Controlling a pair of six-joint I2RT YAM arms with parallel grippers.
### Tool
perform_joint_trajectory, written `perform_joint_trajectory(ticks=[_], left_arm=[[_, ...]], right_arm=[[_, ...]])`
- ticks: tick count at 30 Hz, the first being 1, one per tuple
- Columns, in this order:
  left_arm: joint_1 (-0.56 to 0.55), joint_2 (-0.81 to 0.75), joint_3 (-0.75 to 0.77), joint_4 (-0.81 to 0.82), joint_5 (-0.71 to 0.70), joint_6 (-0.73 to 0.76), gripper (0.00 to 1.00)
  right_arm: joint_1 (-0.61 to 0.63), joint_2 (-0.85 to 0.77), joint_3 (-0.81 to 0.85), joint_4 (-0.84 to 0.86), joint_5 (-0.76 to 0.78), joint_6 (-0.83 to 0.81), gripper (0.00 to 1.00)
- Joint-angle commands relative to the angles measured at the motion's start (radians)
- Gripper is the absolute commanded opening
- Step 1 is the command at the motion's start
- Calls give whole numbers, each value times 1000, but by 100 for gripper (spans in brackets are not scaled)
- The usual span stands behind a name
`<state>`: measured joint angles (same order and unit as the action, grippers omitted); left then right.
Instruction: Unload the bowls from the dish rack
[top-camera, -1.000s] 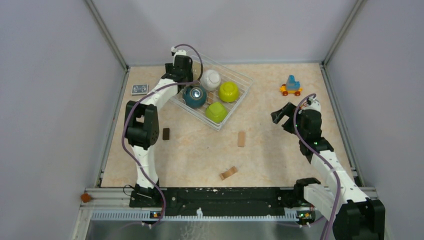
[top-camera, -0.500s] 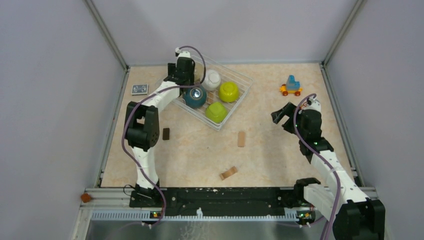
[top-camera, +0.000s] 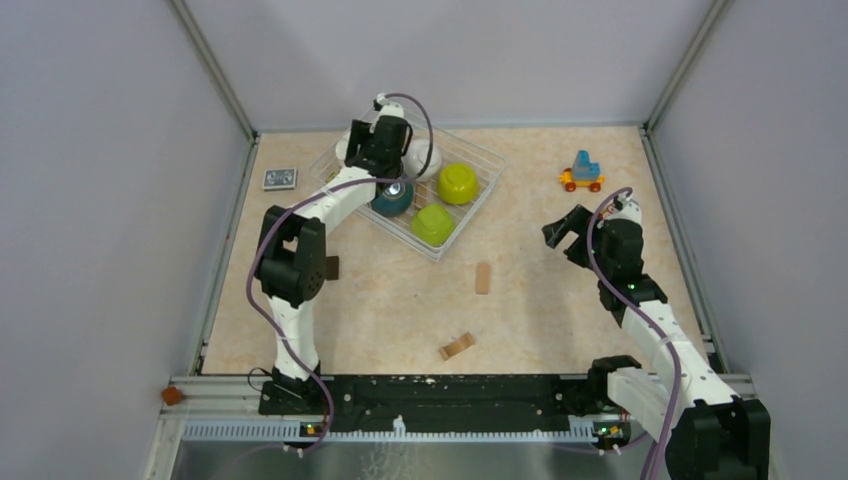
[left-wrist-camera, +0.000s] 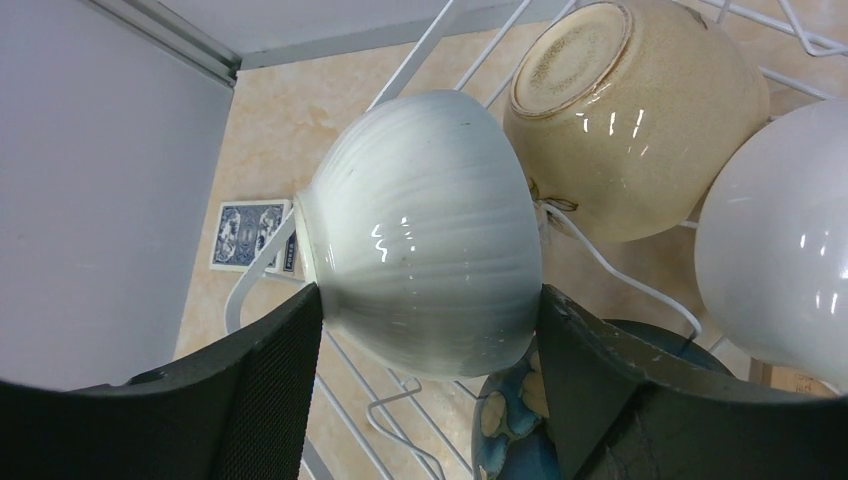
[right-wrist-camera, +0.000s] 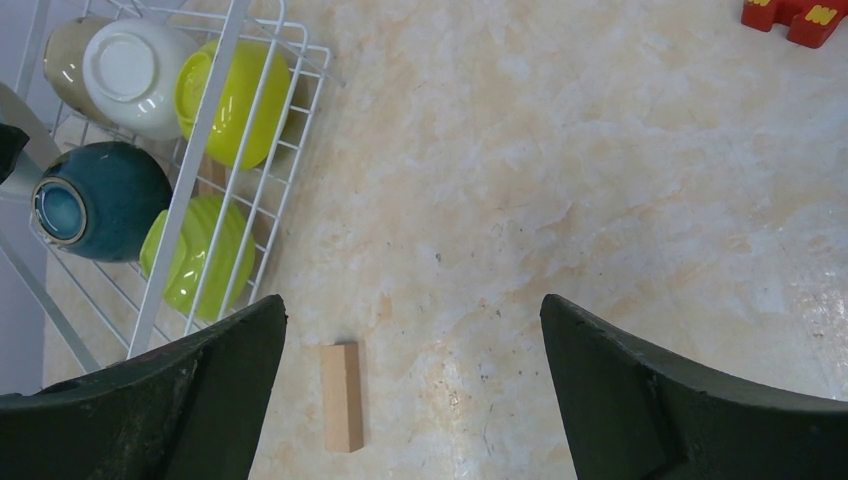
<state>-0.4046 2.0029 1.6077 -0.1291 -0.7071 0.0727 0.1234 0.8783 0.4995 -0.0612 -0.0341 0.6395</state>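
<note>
We see a hard, glossy glaze on every bowl: the ribbed white bowl (left-wrist-camera: 425, 265) with its fine ridges, the smooth white bowl (left-wrist-camera: 775, 270), the teal bowl (left-wrist-camera: 515, 435) and the lime green bowls (right-wrist-camera: 235, 100). The beige bowl (left-wrist-camera: 650, 120) is speckled and shiny, its foot ring bare and rough. The dish rack (right-wrist-camera: 190, 165) is thin wire, smoothly coated white. The left claw (left-wrist-camera: 430, 305) has matt black fingers (left-wrist-camera: 270, 390), one finely meshed. The tabletop (right-wrist-camera: 600, 200) looks smooth and marbled; the block (right-wrist-camera: 343, 396) is plain pale wood.
</note>
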Motion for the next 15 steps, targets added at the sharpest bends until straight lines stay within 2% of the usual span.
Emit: perform_joint_trajectory(ticks=[1,15], left_arm=[[-17,-93,2,61,-83,60,56],[-22,-211,-21,31,11,-26,56]], right_arm=[[4,-9,56,8,9,-6,97],[4,-14,63,5,1,-6,97]])
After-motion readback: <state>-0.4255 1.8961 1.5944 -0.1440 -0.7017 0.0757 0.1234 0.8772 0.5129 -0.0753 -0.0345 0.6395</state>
